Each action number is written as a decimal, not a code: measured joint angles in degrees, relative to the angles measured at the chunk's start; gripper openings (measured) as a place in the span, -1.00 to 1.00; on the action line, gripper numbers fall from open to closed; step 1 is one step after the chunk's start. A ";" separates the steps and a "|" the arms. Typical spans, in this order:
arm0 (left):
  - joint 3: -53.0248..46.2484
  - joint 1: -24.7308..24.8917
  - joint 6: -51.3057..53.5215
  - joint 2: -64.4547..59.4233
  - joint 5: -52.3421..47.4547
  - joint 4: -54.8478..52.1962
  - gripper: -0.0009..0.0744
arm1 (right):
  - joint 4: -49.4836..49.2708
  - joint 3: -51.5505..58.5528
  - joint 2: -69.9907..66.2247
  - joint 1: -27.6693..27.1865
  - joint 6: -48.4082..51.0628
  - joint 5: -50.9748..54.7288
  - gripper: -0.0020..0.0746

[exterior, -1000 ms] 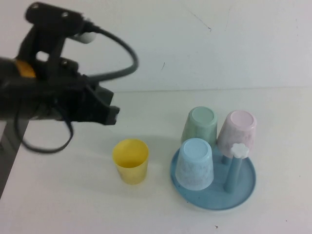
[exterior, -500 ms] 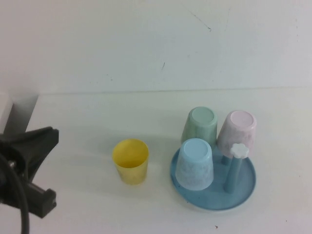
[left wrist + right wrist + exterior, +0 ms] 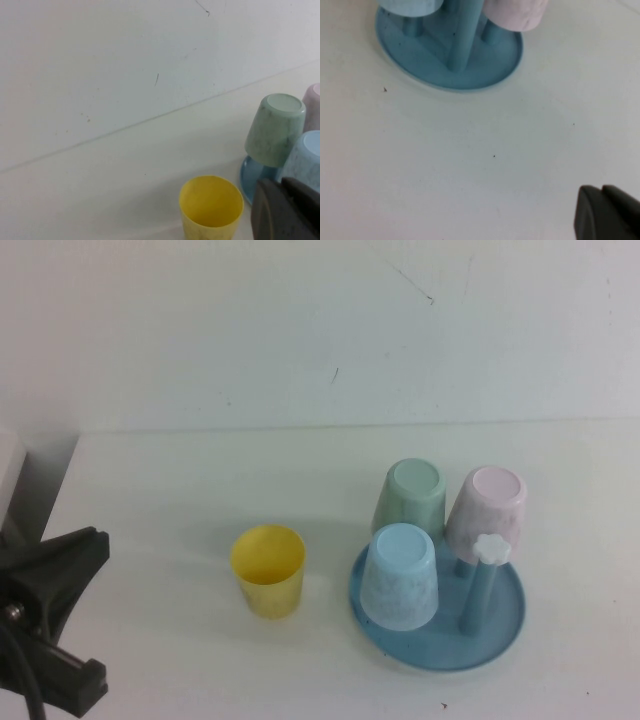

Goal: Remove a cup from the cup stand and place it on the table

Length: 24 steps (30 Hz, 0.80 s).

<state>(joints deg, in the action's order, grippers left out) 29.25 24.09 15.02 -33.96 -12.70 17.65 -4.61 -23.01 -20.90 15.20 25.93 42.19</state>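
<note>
Yellow cup [image 3: 268, 571] upright, mouth up, on the white table [image 3: 180, 500], just left of the blue cup stand [image 3: 437, 640], apart from it. Left gripper [image 3: 55, 625] low at the near left table edge, empty, fingers shut. Right gripper [image 3: 607, 212] over bare table near the stand; fingers shut.
</note>
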 joint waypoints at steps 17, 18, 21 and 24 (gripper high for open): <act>-4.03 -2.87 -0.12 3.62 1.59 0.10 -0.98 | -0.32 0.13 0.00 0.00 0.00 0.87 -0.95; -4.95 -3.86 -0.12 4.76 2.39 -0.09 -0.98 | -0.32 0.13 0.00 0.00 0.00 0.87 -0.95; -8.98 -7.69 -0.12 9.71 4.37 -1.75 -0.98 | -0.42 0.13 0.00 0.00 0.00 0.87 -0.95; -13.39 -10.73 -0.12 15.48 4.66 -3.77 -0.98 | -0.42 0.13 0.00 0.00 0.00 0.87 -0.95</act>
<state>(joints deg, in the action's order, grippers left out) 15.86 13.36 14.90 -18.48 -8.04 13.88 -5.04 -22.88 -20.90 15.20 25.93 43.06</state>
